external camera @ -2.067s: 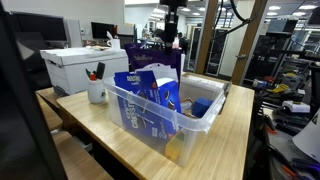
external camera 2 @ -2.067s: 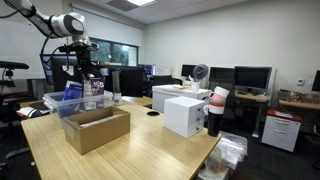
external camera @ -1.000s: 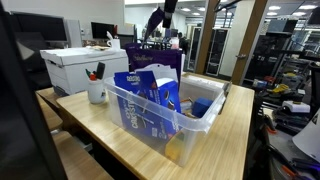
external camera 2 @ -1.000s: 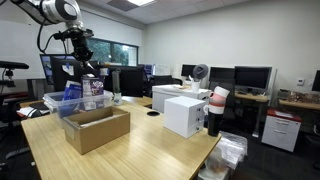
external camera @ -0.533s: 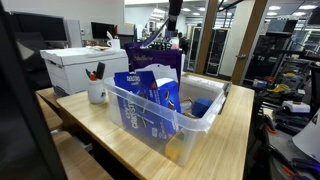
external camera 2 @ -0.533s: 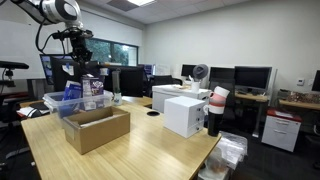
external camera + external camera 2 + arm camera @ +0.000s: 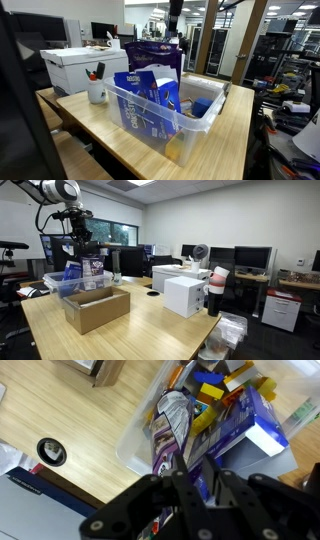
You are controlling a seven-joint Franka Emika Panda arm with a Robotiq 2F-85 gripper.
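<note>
At the left of my wrist view a dark round cable hole is set in the wooden worktop (image 7: pixel 90 420), with the corner of a white box (image 7: pixel 25 495) just below it. Next comes the clear plastic bin (image 7: pixel 138 445). Over its near end a purple snack bag (image 7: pixel 172 428) shows lengthwise, right under my gripper (image 7: pixel 195 485). I cannot tell whether it hangs from me or lies among the things in the bin. To its right a blue carton (image 7: pixel 255 420) stands in the bin, beside coloured toy bricks (image 7: pixel 215 385). In an exterior view the purple snack bag (image 7: pixel 150 46) shows above the bin, below my arm. My jaws stand a little apart
</note>
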